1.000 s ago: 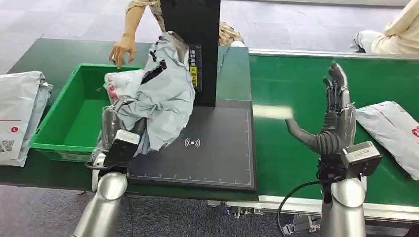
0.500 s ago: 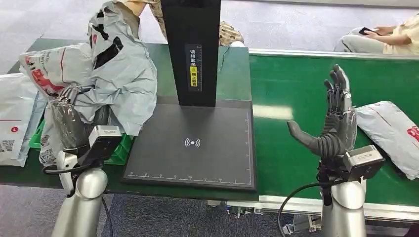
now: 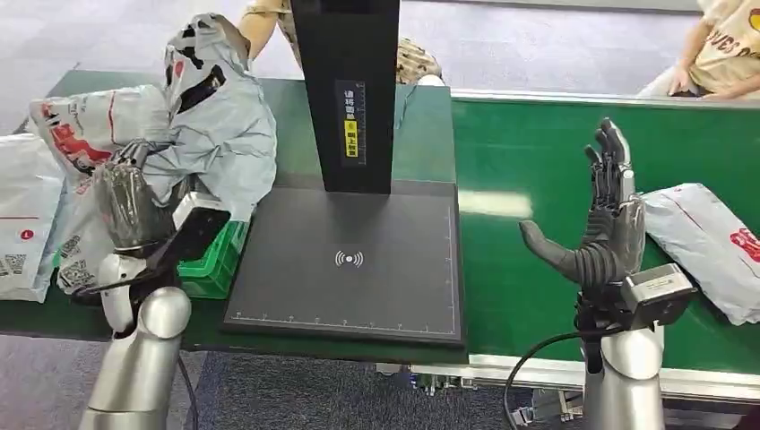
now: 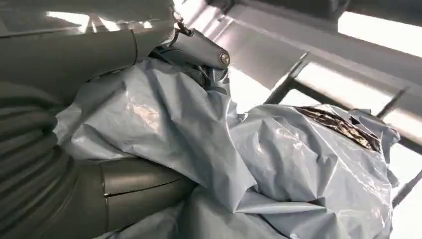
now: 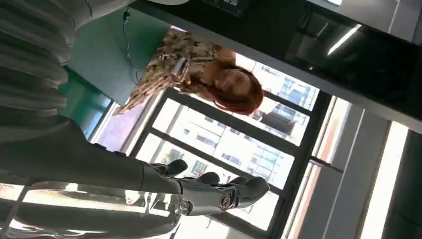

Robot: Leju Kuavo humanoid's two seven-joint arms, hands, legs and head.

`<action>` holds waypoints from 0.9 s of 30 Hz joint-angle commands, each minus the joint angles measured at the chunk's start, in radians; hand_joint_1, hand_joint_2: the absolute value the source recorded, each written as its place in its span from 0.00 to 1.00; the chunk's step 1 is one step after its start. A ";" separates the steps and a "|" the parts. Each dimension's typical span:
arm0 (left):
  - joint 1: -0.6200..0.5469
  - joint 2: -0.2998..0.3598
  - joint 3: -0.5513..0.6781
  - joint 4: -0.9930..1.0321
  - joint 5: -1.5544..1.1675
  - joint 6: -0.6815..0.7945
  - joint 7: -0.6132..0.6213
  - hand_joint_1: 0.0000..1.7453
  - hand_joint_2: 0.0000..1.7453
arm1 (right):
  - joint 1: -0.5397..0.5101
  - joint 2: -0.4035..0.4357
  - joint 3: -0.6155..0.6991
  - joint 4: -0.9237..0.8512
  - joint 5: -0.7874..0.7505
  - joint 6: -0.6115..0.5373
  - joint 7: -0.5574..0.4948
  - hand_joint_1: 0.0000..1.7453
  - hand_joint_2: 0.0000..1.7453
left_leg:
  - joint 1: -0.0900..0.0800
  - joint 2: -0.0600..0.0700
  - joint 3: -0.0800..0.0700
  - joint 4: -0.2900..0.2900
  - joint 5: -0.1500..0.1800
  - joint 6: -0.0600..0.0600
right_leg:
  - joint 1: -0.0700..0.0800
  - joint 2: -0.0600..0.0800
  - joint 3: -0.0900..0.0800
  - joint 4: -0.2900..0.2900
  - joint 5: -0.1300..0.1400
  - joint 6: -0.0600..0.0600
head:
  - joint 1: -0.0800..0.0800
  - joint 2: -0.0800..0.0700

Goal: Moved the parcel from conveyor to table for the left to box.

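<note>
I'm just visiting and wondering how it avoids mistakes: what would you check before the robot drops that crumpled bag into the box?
1. Left hand holds the crumpled grey plastic mailer bag: ok, fingers press into it.
2. Bag is over the green plastic crate: cannot tell, the bag hides most of the crate.
3. Crate has room inside: cannot tell, interior hidden.
4. Right hand stays out of the way: ok, raised open over the green conveyor belt.
5. Next flat grey mailer parcel waits on the belt: ok.

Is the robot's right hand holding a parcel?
No, the right hand is raised with fingers spread and empty; a grey parcel lies apart on the conveyor.
</note>
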 commanded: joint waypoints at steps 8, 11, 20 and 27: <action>-0.446 0.110 0.101 0.847 -0.211 -0.117 0.309 1.00 1.00 | -0.067 -0.011 0.045 0.105 0.027 0.018 0.002 0.00 1.00 | 0.001 0.003 0.004 -0.001 0.001 -0.001 | 0.001 0.003 0.003 -0.001 0.001 -0.002 | 0.000 0.000; -0.465 0.106 0.108 0.877 -0.218 -0.154 0.342 1.00 1.00 | -0.063 -0.012 0.045 0.098 0.032 0.016 0.005 0.00 1.00 | 0.001 0.002 0.002 0.000 0.001 -0.001 | 0.001 0.002 0.001 0.000 0.000 -0.002 | 0.000 0.000; -0.498 0.144 0.141 0.919 -0.281 -0.103 0.504 1.00 1.00 | -0.077 -0.011 0.047 0.106 0.037 0.012 0.024 0.00 1.00 | 0.001 0.004 0.001 0.000 0.001 -0.001 | 0.001 0.003 0.000 0.001 0.001 -0.002 | 0.000 0.000; -0.495 0.140 0.176 0.924 -0.262 -0.094 0.462 0.00 1.00 | -0.052 -0.019 0.050 0.102 0.041 0.005 0.022 0.00 1.00 | 0.001 0.003 0.004 -0.002 0.000 -0.001 | 0.001 0.002 0.004 -0.001 0.000 -0.003 | 0.000 0.000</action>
